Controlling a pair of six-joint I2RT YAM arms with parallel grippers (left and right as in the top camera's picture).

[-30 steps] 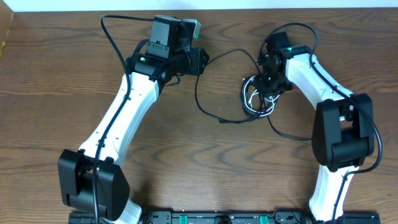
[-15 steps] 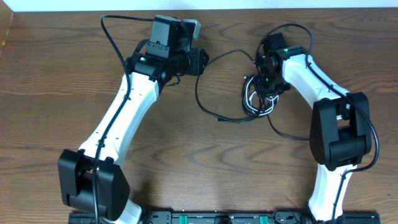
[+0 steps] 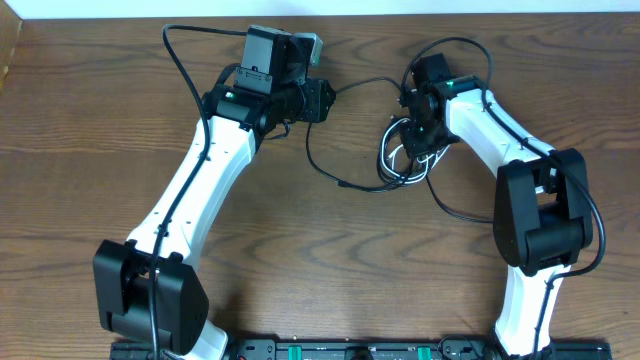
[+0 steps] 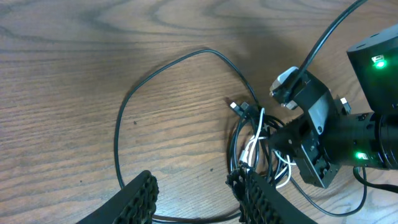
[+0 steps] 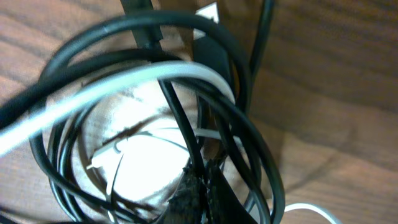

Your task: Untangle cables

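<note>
Nearest, at the front of the table point(image 3: 330, 290): bases of both arms. From the left base, left arm point(image 3: 210, 170), slanted toward the far middle. From the right base, right arm point(image 3: 500, 130), bent back leftward.

Farther in, beside the right arm's elbow: a slack black strand point(image 3: 462, 213) trailing over the wood toward the cables point(image 3: 402, 165). Those bunched right of the table's middle, a small tangle of black coils with the white cord point(image 5: 112, 90) threaded through. Off the tangle's left side, one wide black loop point(image 4: 117, 149), lying flat and open, curving round and up toward the left gripper point(image 4: 196, 180).

Directly over the tangle: right gripper point(image 5: 200, 186), clenched, tips pressed together on a black cord point(image 5: 180, 124) where it dives into the coils. Close up from that wrist: black turns stacked over one another, white cord arching across on top.

Much higher than it, well apart to the left: left gripper again, released, fingers point(image 4: 140, 199) spread and angled toward the tangle. Low between them, a thin black line point(image 4: 199, 217) crossing; touching or not, cannot tell. Beyond those fingers: the wide loop on the wood, a small plug point(image 4: 238, 107) at the tangle's edge, then the right gripper's dark body.

Farthest: a pale strip point(image 3: 400, 6) along the table's back edge.
</note>
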